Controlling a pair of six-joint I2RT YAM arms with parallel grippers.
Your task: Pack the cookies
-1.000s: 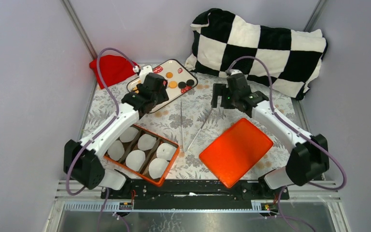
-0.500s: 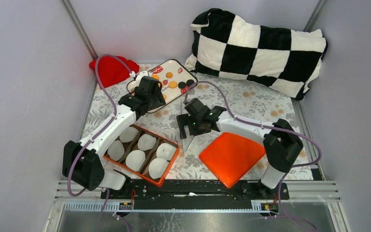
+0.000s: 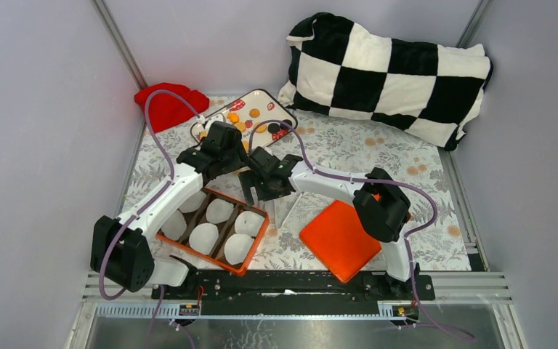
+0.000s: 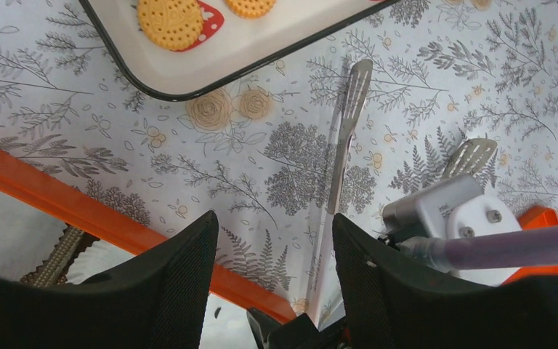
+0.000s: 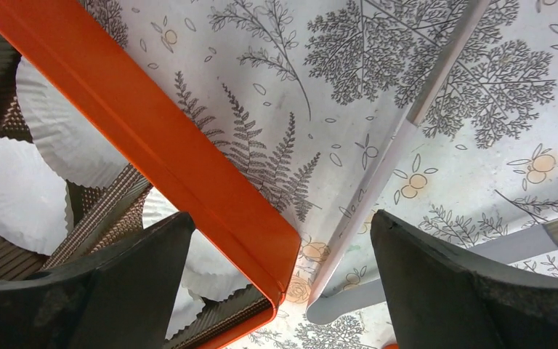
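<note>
The cookies [image 3: 260, 128] lie on a white patterned tray [image 3: 272, 99] at the back: several orange-yellow discs and two black ones. Two orange cookies [image 4: 171, 22] show at the top of the left wrist view. My left gripper [image 3: 214, 156] is open and empty, hovering between the tray and the orange box [image 3: 256, 238]. My right gripper [image 3: 254, 190] is open and empty, over the box's far right corner [image 5: 211, 189] and the metal tongs [image 5: 378, 174]. White paper liners [image 5: 14, 193] fill the box.
The metal tongs [image 4: 345, 138] lie on the floral cloth between tray and box. An orange lid [image 3: 341, 240] lies at the front right. A checkered pillow [image 3: 385, 69] and a red cloth [image 3: 163, 102] sit at the back. The two grippers are close together.
My right arm has swung from the back right, leftwards across the table, to the box's far corner. My left gripper has drawn back a little from the tray toward the box.
</note>
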